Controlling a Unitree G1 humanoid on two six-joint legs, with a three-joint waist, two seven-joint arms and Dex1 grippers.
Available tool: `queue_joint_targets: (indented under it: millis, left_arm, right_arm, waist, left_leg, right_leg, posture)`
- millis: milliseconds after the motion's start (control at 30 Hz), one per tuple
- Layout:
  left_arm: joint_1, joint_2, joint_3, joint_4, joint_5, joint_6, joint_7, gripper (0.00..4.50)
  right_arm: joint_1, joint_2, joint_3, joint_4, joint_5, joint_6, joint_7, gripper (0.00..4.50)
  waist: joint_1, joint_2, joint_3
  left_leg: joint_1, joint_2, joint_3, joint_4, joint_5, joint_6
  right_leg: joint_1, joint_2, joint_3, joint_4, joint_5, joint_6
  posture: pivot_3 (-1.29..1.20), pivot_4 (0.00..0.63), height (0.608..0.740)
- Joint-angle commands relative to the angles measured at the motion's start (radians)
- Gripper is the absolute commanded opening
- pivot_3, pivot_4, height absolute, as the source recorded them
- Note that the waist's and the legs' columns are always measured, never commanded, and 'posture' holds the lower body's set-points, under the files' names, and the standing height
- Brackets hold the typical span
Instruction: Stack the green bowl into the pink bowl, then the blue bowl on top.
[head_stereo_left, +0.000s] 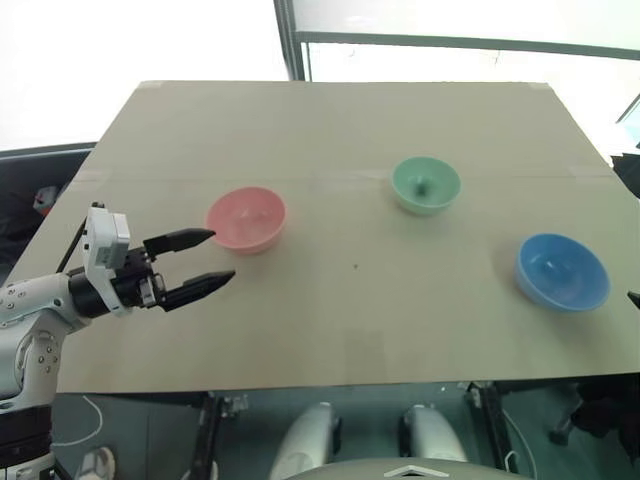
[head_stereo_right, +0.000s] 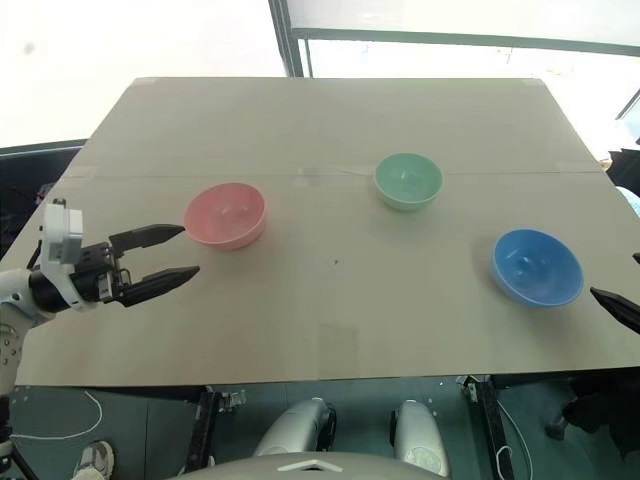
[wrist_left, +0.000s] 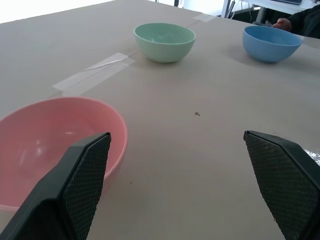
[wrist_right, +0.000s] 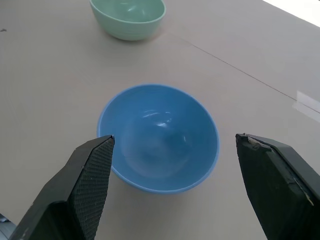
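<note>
Three bowls stand apart and upright on the tan table (head_stereo_left: 330, 130). The pink bowl (head_stereo_left: 246, 218) is at the left, the green bowl (head_stereo_left: 426, 184) sits farther back near the middle, and the blue bowl (head_stereo_left: 562, 271) is at the right. My left gripper (head_stereo_left: 222, 255) hovers open and empty just left of the pink bowl, pointing toward it; its wrist view shows the pink bowl (wrist_left: 55, 145) close beside one finger. My right gripper (wrist_right: 173, 138) is open and empty, with the blue bowl (wrist_right: 159, 137) lying ahead between its fingers. One right fingertip (head_stereo_right: 612, 303) shows at the table's right edge.
A strip of clear tape (wrist_left: 95, 72) runs across the table between the pink and green bowls. The table's front edge (head_stereo_left: 330, 385) lies close to me, with dark gear and cables below it. A window post (head_stereo_left: 290, 40) rises behind the far edge.
</note>
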Motion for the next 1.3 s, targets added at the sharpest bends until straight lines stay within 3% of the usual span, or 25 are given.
queue_joint_targets:
  millis: [33, 367, 533, 633, 733, 867, 1100, 1200, 1267, 1300]
  left_arm:
    - [-0.022, 0.025, -0.001, -0.004, -0.001, -0.007, -0.011, 4.50]
    - [-0.062, -0.001, -0.026, -0.010, -0.007, 0.019, 0.020, 4.50]
    - [-0.050, -0.029, -0.046, -0.069, 0.038, 0.007, 0.119, 4.50]
    - [-0.058, -0.013, -0.091, -0.129, 0.196, -0.001, 0.286, 4.50]
    - [-0.088, 0.015, -0.123, -0.166, 0.260, 0.046, 0.368, 4.50]
    - [-0.215, 0.154, -0.325, -0.149, 0.489, 0.053, 0.390, 4.50]
    - [-0.364, 0.146, -0.546, -0.087, 0.610, 0.103, 0.358, 4.50]
    - [-0.406, 0.137, -0.605, -0.062, 0.647, 0.104, 0.342, 3.89]
    - [-0.436, 0.131, -0.638, -0.038, 0.677, 0.105, 0.335, 2.86]
    - [-0.447, 0.125, -0.646, -0.025, 0.684, 0.103, 0.333, 2.57]
  right_arm:
    - [-0.010, -0.002, -0.015, -0.037, 0.026, 0.001, -0.015, 4.06]
    - [-0.119, -0.015, 0.122, -0.075, 0.024, -0.009, -0.080, 4.06]
    - [-0.277, -0.064, 0.382, -0.134, -0.095, -0.009, -0.189, 4.06]
    - [-0.495, 0.027, 0.560, -0.178, 0.029, -0.023, -0.176, 4.06]
    - [-0.587, 0.077, 0.654, -0.188, 0.078, 0.006, -0.159, 4.06]
    - [-0.673, 0.158, 0.839, -0.147, 0.062, -0.033, -0.095, 4.06]
    - [-0.720, 0.214, 0.910, -0.097, 0.028, -0.082, -0.082, 4.06]
    - [-0.714, 0.218, 0.910, -0.102, 0.019, -0.088, -0.090, 4.04]
    - [-0.703, 0.219, 0.905, -0.109, 0.012, -0.090, -0.102, 4.04]
    - [-0.697, 0.218, 0.903, -0.113, 0.010, -0.090, -0.107, 4.04]
  waist:
    - [0.001, 0.000, 0.000]
    - [-0.001, 0.001, 0.000]
    - [-0.008, 0.001, 0.001]
    - [-0.015, 0.000, 0.001]
    - [-0.016, -0.002, 0.003]
    - [-0.003, -0.007, 0.004]
    - [-0.003, -0.003, 0.006]
    - [-0.005, -0.005, 0.005]
    - [-0.012, -0.005, 0.005]
    - [-0.015, -0.005, 0.005]
  left_leg:
    - [0.000, 0.000, 0.000, 0.000, 0.000, 0.000]
    - [0.000, 0.000, 0.000, 0.000, 0.000, 0.000]
    - [0.000, 0.000, 0.000, 0.001, 0.000, 0.000]
    - [0.000, 0.000, 0.001, 0.002, 0.000, 0.000]
    - [-0.002, 0.001, -0.002, 0.002, 0.000, 0.000]
    - [-0.006, -0.002, -0.008, 0.002, 0.000, 0.000]
    - [-0.010, -0.006, -0.007, 0.003, 0.000, 0.001]
    - [-0.015, -0.006, -0.008, 0.006, 0.000, 0.000]
    - [-0.016, -0.006, -0.008, 0.006, 0.000, 0.000]
    - [-0.016, -0.006, -0.008, 0.007, 0.000, 0.000]
  right_leg:
    - [0.000, 0.000, 0.000, 0.000, 0.000, 0.000]
    - [0.000, 0.000, 0.000, 0.000, 0.000, 0.000]
    - [0.000, 0.000, 0.000, 0.001, 0.000, 0.000]
    - [0.000, 0.000, 0.000, 0.001, 0.000, 0.000]
    - [-0.001, 0.001, -0.002, 0.001, 0.000, 0.000]
    - [-0.003, 0.002, -0.007, 0.001, 0.000, 0.000]
    - [-0.009, 0.001, -0.010, 0.005, 0.000, 0.000]
    - [-0.017, 0.002, -0.012, 0.015, 0.000, 0.000]
    - [-0.017, 0.002, -0.012, 0.016, 0.000, 0.000]
    - [-0.017, 0.002, -0.012, 0.016, 0.000, 0.000]
  posture:
    - [0.00, 0.150, 0.740]
    - [0.00, 0.150, 0.740]
    - [0.00, 0.150, 0.740]
    - [0.00, 0.150, 0.740]
    - [0.00, 0.150, 0.740]
    - [0.00, 0.150, 0.740]
    - [0.00, 0.150, 0.740]
    - [0.00, 0.150, 0.740]
    - [0.00, 0.150, 0.740]
    - [0.00, 0.150, 0.740]
